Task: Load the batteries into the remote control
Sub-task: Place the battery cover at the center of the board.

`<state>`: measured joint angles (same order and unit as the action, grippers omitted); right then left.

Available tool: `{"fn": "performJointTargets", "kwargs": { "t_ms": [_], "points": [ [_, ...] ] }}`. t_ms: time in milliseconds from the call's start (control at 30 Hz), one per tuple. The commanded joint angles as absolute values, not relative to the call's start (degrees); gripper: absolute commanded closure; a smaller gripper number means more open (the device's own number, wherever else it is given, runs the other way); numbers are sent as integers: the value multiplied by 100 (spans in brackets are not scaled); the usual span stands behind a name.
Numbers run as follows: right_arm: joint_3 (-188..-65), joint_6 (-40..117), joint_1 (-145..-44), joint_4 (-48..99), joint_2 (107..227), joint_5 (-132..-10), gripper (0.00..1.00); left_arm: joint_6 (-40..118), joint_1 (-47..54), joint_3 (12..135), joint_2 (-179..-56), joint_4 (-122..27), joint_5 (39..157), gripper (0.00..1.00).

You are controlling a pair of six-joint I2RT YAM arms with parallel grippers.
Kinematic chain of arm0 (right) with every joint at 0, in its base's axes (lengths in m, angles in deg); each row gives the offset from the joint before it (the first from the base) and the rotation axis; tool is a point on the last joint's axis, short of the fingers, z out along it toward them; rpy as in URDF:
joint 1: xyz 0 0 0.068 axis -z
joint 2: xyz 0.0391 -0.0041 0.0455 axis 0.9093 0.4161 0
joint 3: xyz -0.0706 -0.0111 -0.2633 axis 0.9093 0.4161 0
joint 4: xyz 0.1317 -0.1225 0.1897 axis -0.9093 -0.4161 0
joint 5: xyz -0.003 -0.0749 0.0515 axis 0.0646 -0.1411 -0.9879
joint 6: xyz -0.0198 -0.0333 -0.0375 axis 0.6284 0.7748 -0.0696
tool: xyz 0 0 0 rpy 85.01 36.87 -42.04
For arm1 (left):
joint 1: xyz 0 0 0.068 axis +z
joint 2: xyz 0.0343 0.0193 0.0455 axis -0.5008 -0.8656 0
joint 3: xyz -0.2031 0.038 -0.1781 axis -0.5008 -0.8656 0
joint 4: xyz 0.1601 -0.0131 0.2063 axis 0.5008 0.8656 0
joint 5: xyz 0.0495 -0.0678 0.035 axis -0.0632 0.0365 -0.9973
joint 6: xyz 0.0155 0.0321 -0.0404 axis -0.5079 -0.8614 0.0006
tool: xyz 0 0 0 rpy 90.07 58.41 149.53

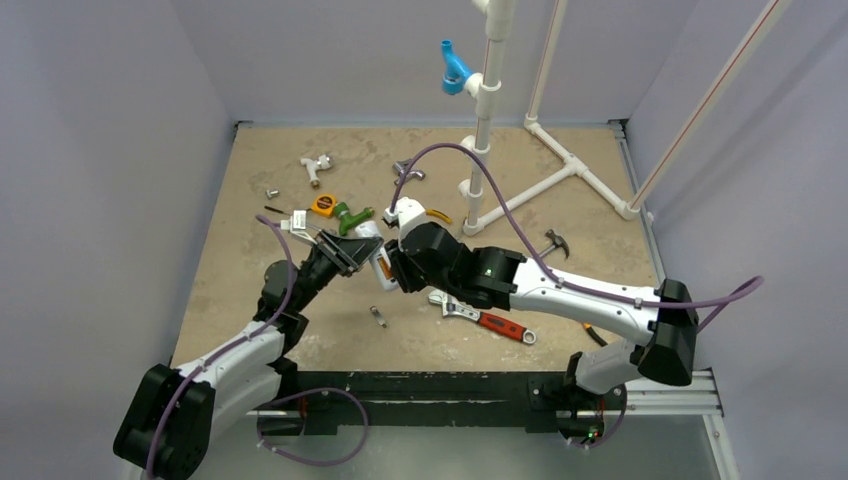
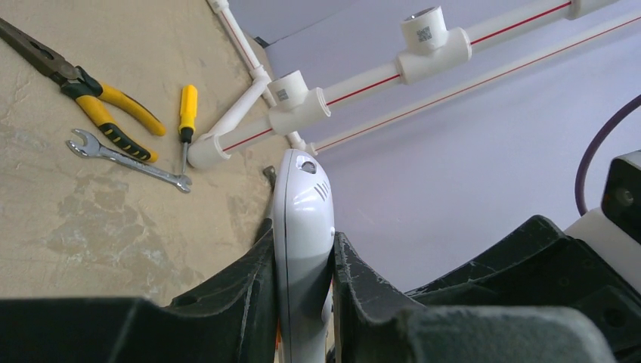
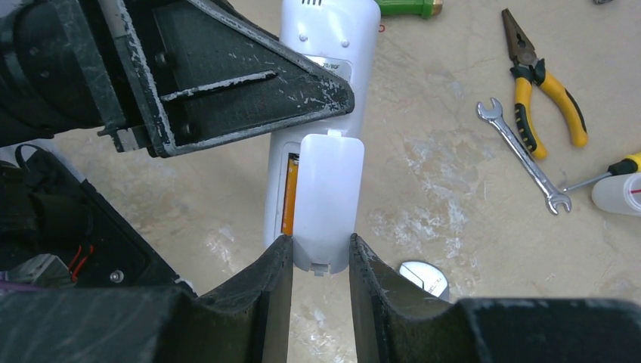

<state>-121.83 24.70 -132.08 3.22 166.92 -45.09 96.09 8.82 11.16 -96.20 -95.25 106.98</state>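
My left gripper (image 2: 302, 249) is shut on the white remote control (image 2: 302, 212) and holds it edge-up above the table. From the right wrist I see the remote's plain back (image 3: 325, 30), with the left gripper (image 3: 227, 76) clamped across its middle. A white cover piece (image 3: 326, 189) lies askew over the battery bay. An orange battery (image 3: 288, 197) shows in the gap along the cover's left edge. My right gripper (image 3: 319, 261) is shut on the cover's near end. In the top view both grippers (image 1: 345, 250) (image 1: 390, 268) meet mid-table at the remote (image 1: 368, 240).
Yellow-handled pliers (image 3: 540, 83), a steel spanner (image 3: 521, 151) and a yellow screwdriver (image 2: 187, 110) lie beyond the remote. A white pipe frame (image 1: 560, 160) stands at the back right. A red-handled wrench (image 1: 490, 320) and a small metal cylinder (image 1: 378, 316) lie nearer the front, a hammer off to the right.
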Motion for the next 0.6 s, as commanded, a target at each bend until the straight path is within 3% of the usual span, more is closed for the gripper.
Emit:
{"fn": "performJointTargets", "kwargs": {
  "t_ms": [0,567],
  "points": [
    [-12645,2453,-13194,36,16909,-4633,81,9713,826,1153,-9638,-10164,10564,100],
    [-12826,2495,-13197,-127,17169,-4926,81,9701,828,1176,-9600,-9944,10433,100]
  ]
}}
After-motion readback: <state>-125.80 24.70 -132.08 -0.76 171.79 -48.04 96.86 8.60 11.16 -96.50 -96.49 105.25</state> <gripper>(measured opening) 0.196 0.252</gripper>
